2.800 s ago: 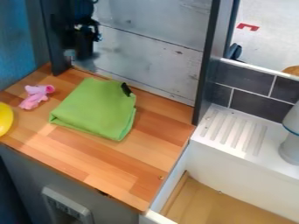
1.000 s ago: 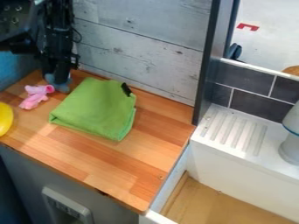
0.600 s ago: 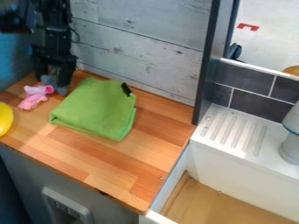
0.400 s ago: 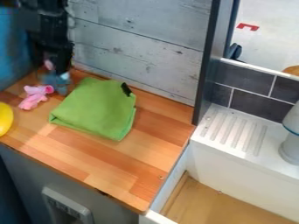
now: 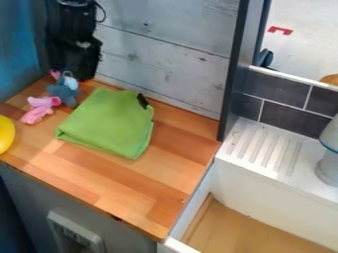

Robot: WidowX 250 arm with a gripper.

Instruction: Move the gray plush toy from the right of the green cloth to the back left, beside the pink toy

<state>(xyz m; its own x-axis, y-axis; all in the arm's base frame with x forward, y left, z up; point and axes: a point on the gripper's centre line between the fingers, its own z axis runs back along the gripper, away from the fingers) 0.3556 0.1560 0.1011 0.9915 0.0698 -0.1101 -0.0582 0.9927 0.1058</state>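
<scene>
Around 10 o'clock in your cam view, the black gripper [image 5: 80, 76] is hanging low by the back L corner of the counter [image 5: 151, 197]. You can't tell whether the pincer is standing open or closed. Just beside it, slightly toward 9, a blue-grey soft toy [image 5: 64, 92] is sitting on the wood, its body lumpy and plush-looking, w/ a paler rounded bit up top; whether gripper & toy are touching, you can't tell. Behind the toy, a small pink thing [image 5: 55, 73] is poking up, too blurred to ID.

Nearer 9 o'clock, a limp pink toy [image 5: 39, 109] is lying close to the blue-grey one. At 9 proper, you're seeing a green cloth [image 5: 105, 123], matte & folded into a thick, roughly sq. pad w/ soft corners, a short black tab [image 5: 143, 101] showing at its upper R corner. A smooth, rounded yellow object [image 5: 5, 134] is cutting in at the L edge, also 9.

Under it all, the counter is showing glued wood strips in mixed orange-brown tones. At 12, weathered grey planks [image 5: 165, 44] are forming the back wall. Approx. 3–4, a white ribbed drainboard [image 5: 267, 148] is running beneath dark rect. tiles [image 5: 290, 121] w/ pale grout.
</scene>
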